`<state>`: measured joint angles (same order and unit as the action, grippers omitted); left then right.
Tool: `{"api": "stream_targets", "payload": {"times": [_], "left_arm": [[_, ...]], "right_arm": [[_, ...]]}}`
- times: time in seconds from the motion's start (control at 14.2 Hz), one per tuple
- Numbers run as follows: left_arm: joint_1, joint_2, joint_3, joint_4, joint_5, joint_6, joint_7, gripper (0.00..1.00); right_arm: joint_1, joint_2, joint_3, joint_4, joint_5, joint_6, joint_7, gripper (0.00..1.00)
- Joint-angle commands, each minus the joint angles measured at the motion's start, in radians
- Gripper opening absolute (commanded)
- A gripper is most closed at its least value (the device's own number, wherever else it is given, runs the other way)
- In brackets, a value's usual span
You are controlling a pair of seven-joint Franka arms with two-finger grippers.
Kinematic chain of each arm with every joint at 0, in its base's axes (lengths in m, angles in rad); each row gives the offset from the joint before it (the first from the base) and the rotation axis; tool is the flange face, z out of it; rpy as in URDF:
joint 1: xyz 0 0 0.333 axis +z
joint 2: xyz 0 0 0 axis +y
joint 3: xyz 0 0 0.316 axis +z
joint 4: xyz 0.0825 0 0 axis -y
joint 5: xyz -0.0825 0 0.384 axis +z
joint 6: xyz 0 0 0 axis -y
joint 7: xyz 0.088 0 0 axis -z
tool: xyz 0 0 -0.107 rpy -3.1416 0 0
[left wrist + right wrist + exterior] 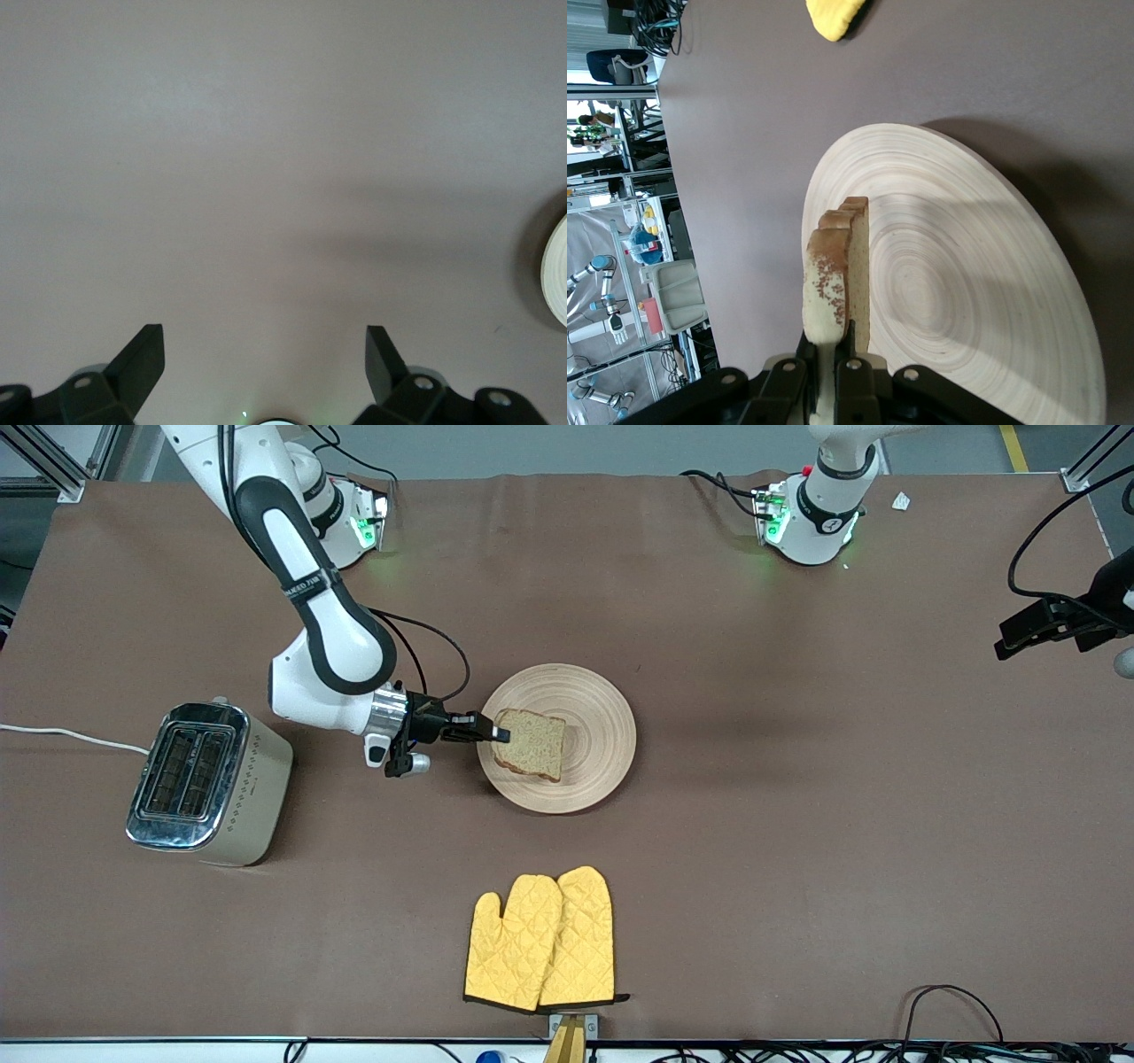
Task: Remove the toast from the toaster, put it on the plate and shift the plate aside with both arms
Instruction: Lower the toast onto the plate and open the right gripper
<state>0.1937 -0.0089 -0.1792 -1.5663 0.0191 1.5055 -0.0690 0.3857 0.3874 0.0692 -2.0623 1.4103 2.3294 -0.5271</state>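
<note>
Right gripper clamped on toast by its crust edge, low over plate so release drops it flat. Left gripper waits wide open, well apart from plate. Toaster now empty.

Wood plate w/ ring grain, chrome-top toaster, quilted cloth mitts

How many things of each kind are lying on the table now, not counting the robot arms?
Toaster: 1
Plate: 1
Toast: 1
Yellow oven mitts: 2
Total: 5
</note>
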Motion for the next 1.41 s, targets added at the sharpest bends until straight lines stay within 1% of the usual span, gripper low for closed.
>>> {"api": "stream_targets", "payload": {"times": [0.0, 0.28, 0.35, 0.42, 0.49, 0.64, 0.71, 0.85, 0.99, 1.13, 1.34], "left_arm": [[0.009, 0.015, -0.002, 0.028, -0.007, -0.016, 0.012, 1.0], [0.007, 0.017, 0.0, 0.026, -0.007, -0.018, 0.014, 1.0], [0.007, 0.017, -0.002, 0.026, -0.007, -0.018, 0.014, 1.0], [0.007, 0.015, -0.002, 0.028, -0.007, -0.018, 0.014, 1.0], [0.007, 0.017, -0.002, 0.028, -0.007, -0.016, 0.014, 1.0], [0.007, 0.017, -0.002, 0.028, -0.008, -0.016, 0.014, 1.0], [0.007, 0.017, -0.002, 0.028, -0.007, -0.015, 0.012, 1.0], [0.007, 0.017, -0.002, 0.028, -0.007, -0.015, 0.014, 1.0], [0.007, 0.017, -0.002, 0.028, -0.007, -0.015, 0.014, 1.0], [0.007, 0.017, -0.002, 0.028, -0.007, -0.015, 0.014, 1.0], [0.007, 0.017, -0.002, 0.028, -0.007, -0.015, 0.014, 1.0]], "right_arm": [[0.005, 0.004, 0.0, -0.036, 0.03, -0.005, -0.036, 0.0], [0.005, 0.007, -0.002, -0.058, 0.03, -0.005, -0.034, 0.01], [0.004, 0.01, -0.002, -0.056, 0.03, -0.005, -0.03, 0.03], [-0.001, 0.013, -0.002, -0.055, 0.029, -0.005, -0.027, 0.12], [0.002, 0.018, -0.002, -0.055, 0.029, -0.005, -0.027, 0.24], [0.005, 0.033, -0.002, -0.055, 0.024, -0.004, -0.031, 0.57], [0.005, 0.036, -0.002, -0.055, 0.024, -0.004, -0.031, 0.7], [0.015, 0.044, -0.002, -0.056, 0.024, 0.005, -0.03, 0.85], [0.013, 0.054, -0.002, -0.056, 0.024, 0.005, -0.03, 0.9], [0.013, 0.056, -0.002, -0.055, 0.024, 0.007, -0.03, 1.0], [0.005, 0.054, -0.008, -0.055, 0.004, 0.005, -0.03, 1.0]]}}
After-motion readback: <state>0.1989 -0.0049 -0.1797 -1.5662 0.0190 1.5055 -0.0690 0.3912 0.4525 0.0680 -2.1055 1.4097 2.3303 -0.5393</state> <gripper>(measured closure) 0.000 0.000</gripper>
